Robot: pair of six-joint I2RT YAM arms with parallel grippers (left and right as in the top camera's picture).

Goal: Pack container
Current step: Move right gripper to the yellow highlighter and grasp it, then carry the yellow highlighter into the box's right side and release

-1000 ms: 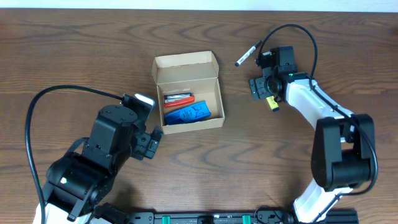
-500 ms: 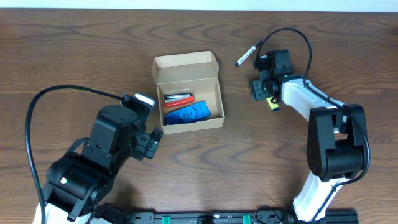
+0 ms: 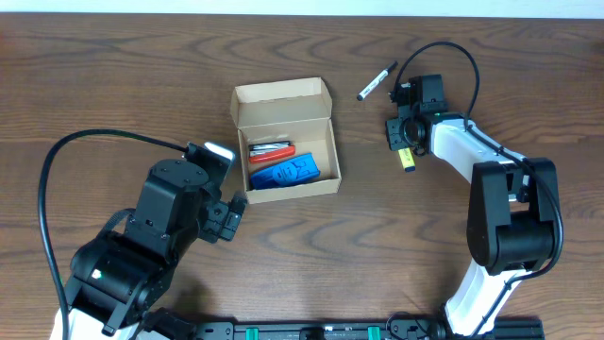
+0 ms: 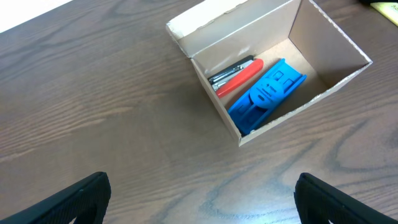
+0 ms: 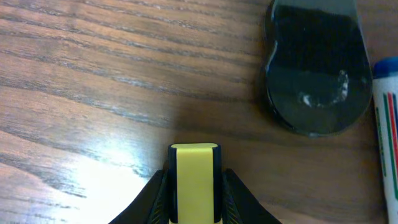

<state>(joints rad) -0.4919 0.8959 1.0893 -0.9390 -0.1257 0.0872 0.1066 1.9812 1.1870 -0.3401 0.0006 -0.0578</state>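
Note:
The container (image 3: 283, 137), a tan cardboard box with its flap lid standing open at the back, sits on the table at centre-left. A red-handled tool (image 4: 239, 73) and a blue item (image 4: 267, 93) lie inside it. My right gripper (image 3: 401, 140) is down at the table to the box's right. It is shut on a yellow marker (image 5: 194, 168) with black edges, whose end sticks out in front of the gripper (image 5: 194, 190). My left gripper (image 4: 205, 208) hangs open and empty near the box's front-left corner.
A black-and-white marker (image 3: 376, 82) lies on the table behind the right gripper. In the right wrist view a black oval object (image 5: 314, 68) and a white pen with a blue end (image 5: 385, 124) lie ahead to the right. The table is wood-grain brown.
The right gripper's jaws have closed onto the yellow marker, which has turned slightly under them. The left arm and the box have not moved.

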